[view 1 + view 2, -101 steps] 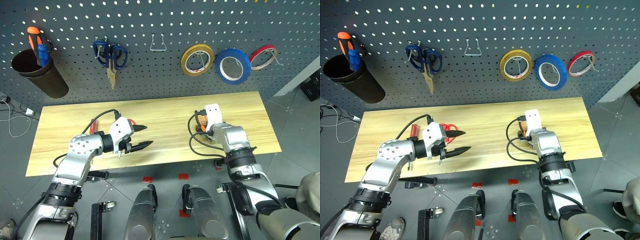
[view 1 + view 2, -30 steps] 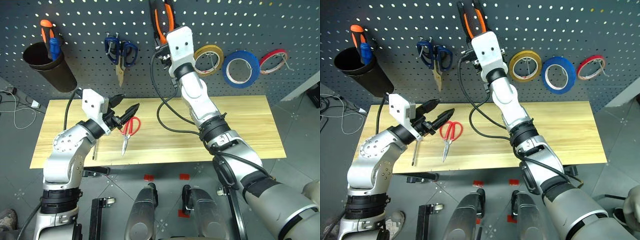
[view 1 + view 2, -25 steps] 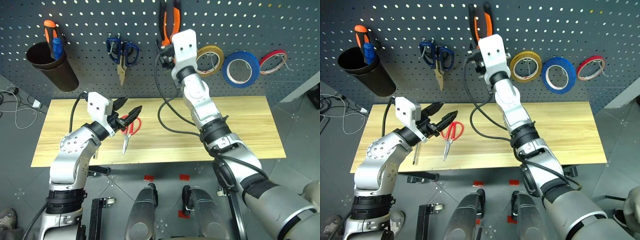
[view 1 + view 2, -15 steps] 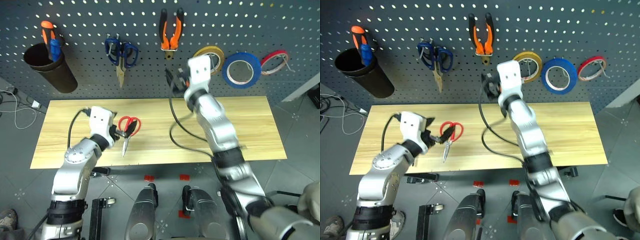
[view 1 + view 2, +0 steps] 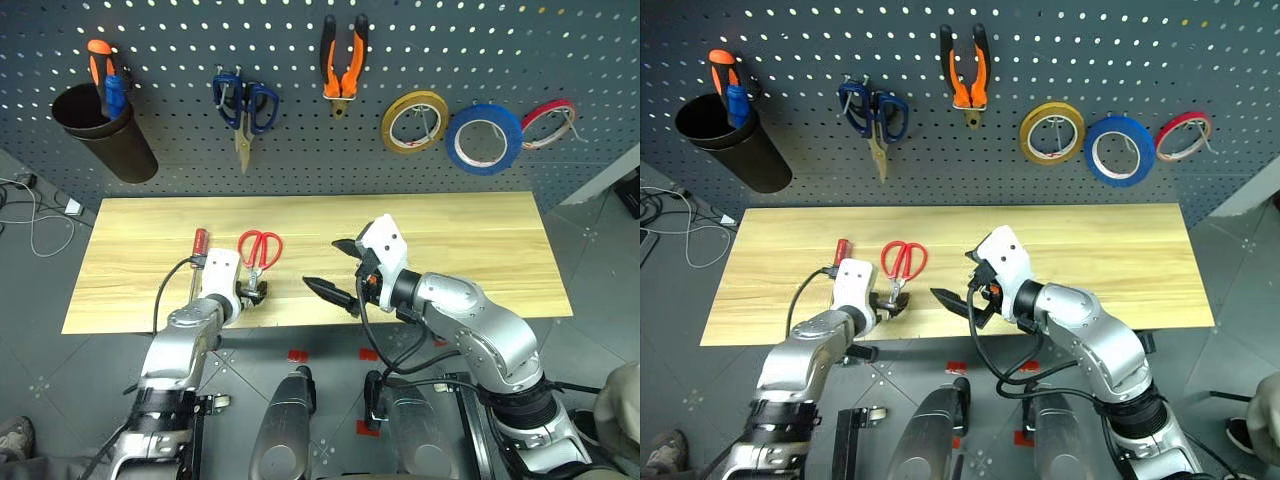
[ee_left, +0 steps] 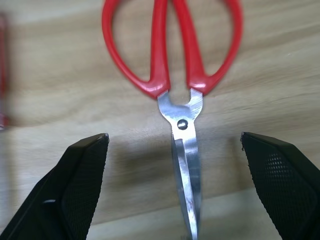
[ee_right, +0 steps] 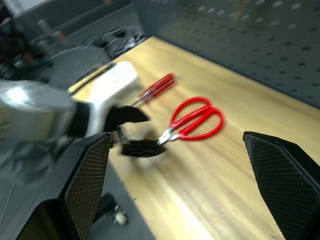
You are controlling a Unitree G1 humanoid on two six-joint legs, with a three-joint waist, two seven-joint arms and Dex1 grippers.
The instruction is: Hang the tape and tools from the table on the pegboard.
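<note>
The red-handled scissors [image 5: 259, 250] lie on the light wood table [image 5: 480, 230], blades toward its near edge. My left gripper [image 5: 250, 293] is low over the blades and open; in the left wrist view one black finger [image 6: 75, 190] stands on each side of the scissors [image 6: 172, 65]. A slim red-handled screwdriver [image 5: 198, 245] lies just left of them. My right gripper [image 5: 322, 263] hangs open and empty over the table's middle, pointing left. On the pegboard [image 5: 560, 40] hang the orange-and-black pliers [image 5: 341, 62] and the blue tape [image 5: 483, 138].
Also on the pegboard are blue-handled scissors [image 5: 243, 105], a yellow roll [image 5: 414, 120], a thin red roll [image 5: 548, 117] and a dark cup [image 5: 105, 130] holding orange and blue handles. The right wrist view shows my left gripper [image 7: 132, 132] beside the scissors [image 7: 192, 120].
My right gripper let go of the pliers, which now hang on the pegboard, and dropped back over the table. My left gripper sank down over the scissors' blades. It opened wider.
</note>
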